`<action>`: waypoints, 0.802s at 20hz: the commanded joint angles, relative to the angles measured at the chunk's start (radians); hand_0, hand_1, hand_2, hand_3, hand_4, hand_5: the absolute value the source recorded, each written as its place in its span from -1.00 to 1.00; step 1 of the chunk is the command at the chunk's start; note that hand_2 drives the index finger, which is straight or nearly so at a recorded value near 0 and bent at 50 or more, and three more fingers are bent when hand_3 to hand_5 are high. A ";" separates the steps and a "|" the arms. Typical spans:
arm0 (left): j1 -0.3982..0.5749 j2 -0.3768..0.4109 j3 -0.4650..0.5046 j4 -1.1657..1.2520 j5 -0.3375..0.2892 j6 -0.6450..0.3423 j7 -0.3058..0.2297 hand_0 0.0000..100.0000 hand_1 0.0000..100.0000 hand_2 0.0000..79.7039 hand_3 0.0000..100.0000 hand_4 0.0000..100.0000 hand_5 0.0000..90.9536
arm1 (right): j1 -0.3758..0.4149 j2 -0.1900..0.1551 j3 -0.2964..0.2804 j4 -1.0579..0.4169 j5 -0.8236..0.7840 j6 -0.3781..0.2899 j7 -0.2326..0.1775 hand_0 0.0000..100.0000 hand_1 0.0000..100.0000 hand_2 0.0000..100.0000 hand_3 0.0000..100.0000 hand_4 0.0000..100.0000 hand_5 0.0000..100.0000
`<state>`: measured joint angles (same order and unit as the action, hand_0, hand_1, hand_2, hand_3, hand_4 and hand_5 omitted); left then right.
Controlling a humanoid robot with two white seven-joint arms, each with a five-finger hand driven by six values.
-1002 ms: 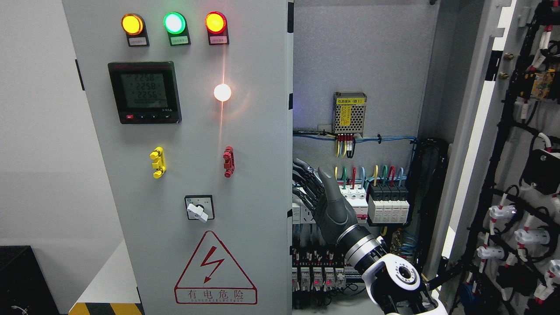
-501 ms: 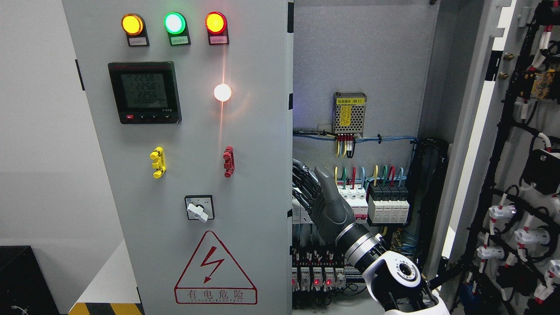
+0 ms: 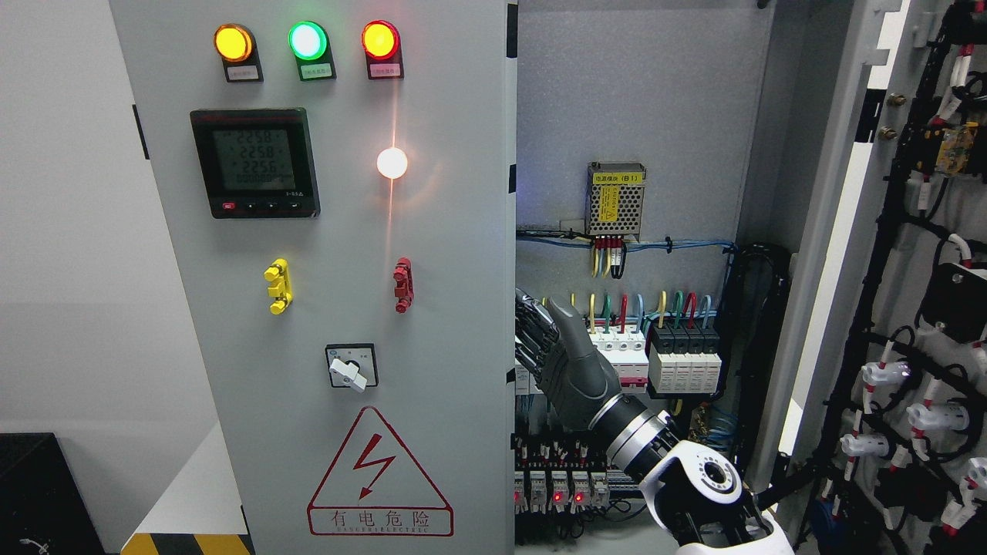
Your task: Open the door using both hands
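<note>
**Hand at the edge of the left cabinet door**

Hand (image 3: 567, 362) of the right arm is reaching in from the lower right, fingers (image 3: 532, 331) extended and close together, lying against the right edge of the left door (image 3: 455, 254); whether they are hooking behind that edge cannot be told. This door is occupying the left half of the scene, carrying three indicator lamps (image 3: 307, 40), a digital meter (image 3: 254, 162) and a warning triangle (image 3: 379, 474). The right door (image 3: 917, 308) is standing swung open at far right, exposing circuit breakers (image 3: 655, 354) inside the cabinet.
</note>
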<state>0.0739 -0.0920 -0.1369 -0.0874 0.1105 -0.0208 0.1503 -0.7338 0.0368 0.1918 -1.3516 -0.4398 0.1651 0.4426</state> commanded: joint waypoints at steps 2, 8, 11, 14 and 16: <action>0.000 0.000 0.000 0.000 0.000 0.001 0.000 -1.00 -1.00 -1.00 -1.00 -1.00 -1.00 | -0.009 -0.002 0.000 0.023 -0.013 0.001 0.043 -0.62 -1.00 -1.00 -1.00 -1.00 -1.00; 0.000 0.000 0.000 0.000 0.000 0.001 0.000 -1.00 -1.00 -1.00 -1.00 -1.00 -1.00 | -0.018 -0.002 -0.002 0.028 -0.013 0.001 0.071 -0.62 -1.00 -1.00 -1.00 -1.00 -1.00; 0.000 0.000 -0.001 0.000 0.000 0.001 0.000 -1.00 -1.00 -1.00 -1.00 -1.00 -1.00 | -0.016 -0.002 -0.005 0.026 -0.014 -0.001 0.097 -0.62 -1.00 -1.00 -1.00 -1.00 -1.00; 0.000 0.000 0.000 0.000 0.000 0.001 0.000 -1.00 -1.00 -1.00 -1.00 -1.00 -1.00 | -0.016 -0.006 -0.005 0.026 -0.014 -0.001 0.113 -0.62 -1.00 -1.00 -1.00 -1.00 -1.00; 0.000 0.000 0.000 0.000 0.000 0.001 0.000 -1.00 -1.00 -1.00 -1.00 -1.00 -1.00 | -0.016 -0.006 -0.005 0.028 -0.014 0.001 0.114 -0.62 -1.00 -1.00 -1.00 -1.00 -1.00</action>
<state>0.0736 -0.0920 -0.1369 -0.0874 0.1105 -0.0208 0.1503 -0.7488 0.0258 0.1770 -1.3312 -0.4529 0.1666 0.5510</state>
